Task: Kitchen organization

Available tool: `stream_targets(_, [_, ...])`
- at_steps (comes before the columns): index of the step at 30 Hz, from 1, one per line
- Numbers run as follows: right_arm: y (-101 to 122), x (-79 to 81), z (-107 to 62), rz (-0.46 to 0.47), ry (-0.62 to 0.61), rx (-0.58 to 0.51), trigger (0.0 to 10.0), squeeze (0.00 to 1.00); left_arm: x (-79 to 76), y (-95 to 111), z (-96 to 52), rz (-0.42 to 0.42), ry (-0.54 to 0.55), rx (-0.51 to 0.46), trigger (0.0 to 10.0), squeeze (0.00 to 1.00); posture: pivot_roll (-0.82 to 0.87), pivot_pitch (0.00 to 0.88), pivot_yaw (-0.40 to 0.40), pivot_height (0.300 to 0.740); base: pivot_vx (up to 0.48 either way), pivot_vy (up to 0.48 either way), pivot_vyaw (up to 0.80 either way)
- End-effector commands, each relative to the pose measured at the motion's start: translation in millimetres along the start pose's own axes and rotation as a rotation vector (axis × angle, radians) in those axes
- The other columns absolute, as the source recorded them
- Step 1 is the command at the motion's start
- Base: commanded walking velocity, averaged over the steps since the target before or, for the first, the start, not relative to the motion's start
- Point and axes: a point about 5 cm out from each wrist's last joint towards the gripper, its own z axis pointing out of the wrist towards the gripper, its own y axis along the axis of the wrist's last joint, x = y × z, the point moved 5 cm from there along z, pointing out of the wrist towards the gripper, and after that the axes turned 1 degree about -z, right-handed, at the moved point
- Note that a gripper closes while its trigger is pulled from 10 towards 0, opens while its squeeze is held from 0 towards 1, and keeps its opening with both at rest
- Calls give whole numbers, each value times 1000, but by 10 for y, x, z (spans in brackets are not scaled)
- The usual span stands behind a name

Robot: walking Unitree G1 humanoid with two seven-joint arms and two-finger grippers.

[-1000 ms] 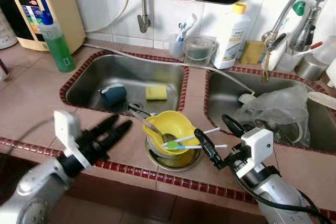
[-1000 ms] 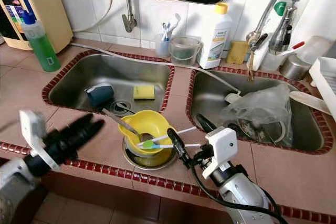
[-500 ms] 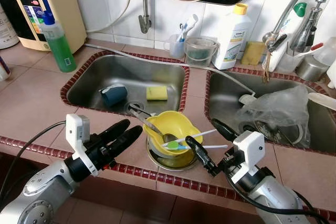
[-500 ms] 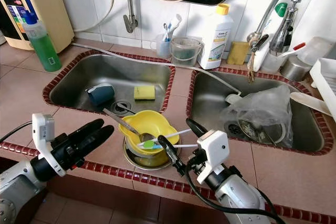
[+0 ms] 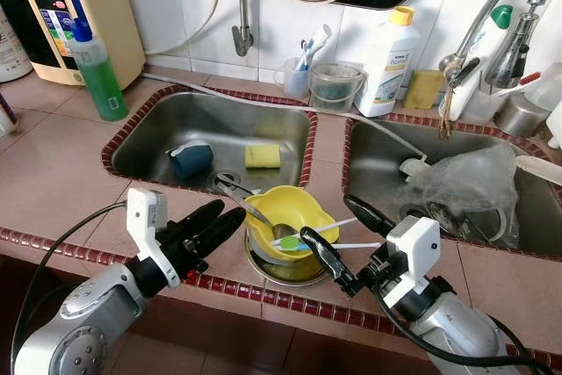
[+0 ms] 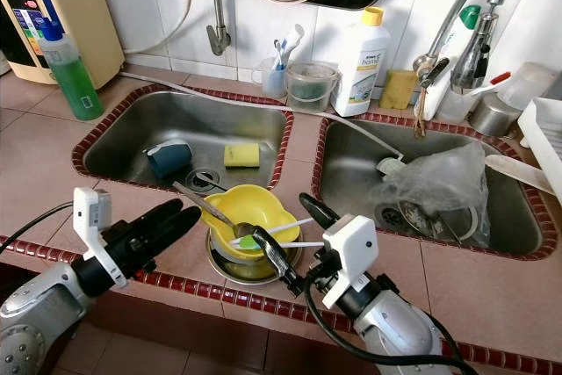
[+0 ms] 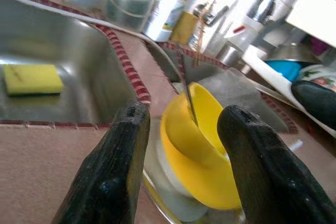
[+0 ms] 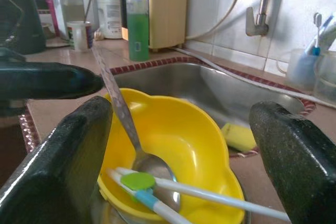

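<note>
A yellow bowl (image 5: pixel 283 210) sits in a steel bowl (image 5: pixel 290 271) on the tiled counter in front of the two sinks. A metal spoon (image 5: pixel 250 210) and two white sticks, one with a green tip (image 5: pixel 288 242), lie in the yellow bowl. My left gripper (image 5: pixel 224 214) is open just left of the bowl, fingers pointing at it. In the left wrist view the bowl (image 7: pixel 199 156) shows between the black fingers (image 7: pixel 113 171). My right gripper (image 5: pixel 329 219) is open at the bowl's right side, straddling the white sticks. The right wrist view shows the spoon (image 8: pixel 152 163) and bowl (image 8: pixel 178 129) between the fingers.
The left sink (image 5: pixel 149 142) holds a yellow sponge (image 5: pixel 262 155) and a blue-grey cup (image 5: pixel 190 159). A plastic bag (image 5: pixel 465 182) lies in the right sink. A green bottle (image 5: pixel 97 72), a white bottle (image 5: pixel 386 59) and a faucet (image 5: pixel 492 15) stand behind. Red tile trim (image 5: pixel 255 294) marks the counter edge.
Both grippers have closed in on the yellow bowl: the left one moved right, the right one moved left. Both stay open.
</note>
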Motion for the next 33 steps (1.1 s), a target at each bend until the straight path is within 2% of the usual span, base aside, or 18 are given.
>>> stream_targets(1, [61,41,4,0,19,-13,10000,0,30,8,30,12,18,0,10000,0,54,4,-9,740,0,0,0])
stream_targets(8, [82,64,5,5,28,-17,10000,0,72,99,136,41,24,-28,10000,0,46,6,-8,740,0,0,0])
stream_targets(15, [118,96,-7,5,40,-22,10000,0,38,110,215,54,-3,-32,10000,0,33,4,-2,740,0,0,0])
stream_targets(16, [121,96,-8,2,39,-22,10000,0,13,83,215,32,-27,-17,4275,0,32,3,-1,740,0,0,0])
stream_targets(17, [122,97,-9,1,38,-22,10000,0,11,82,208,31,-30,-20,1412,0,30,4,0,740,0,0,0])
stream_targets(18, [123,101,-11,1,38,-22,10000,0,15,86,199,36,-30,-28,1412,0,29,4,1,740,0,0,0])
stream_targets(19, [123,102,-14,0,38,-21,10000,0,16,78,192,29,-30,-25,0,0,29,4,2,740,0,0,0])
stream_targets(33, [100,105,-37,-2,36,-8,10000,0,-7,92,139,24,-63,-17,0,0,36,7,2,740,0,0,0])
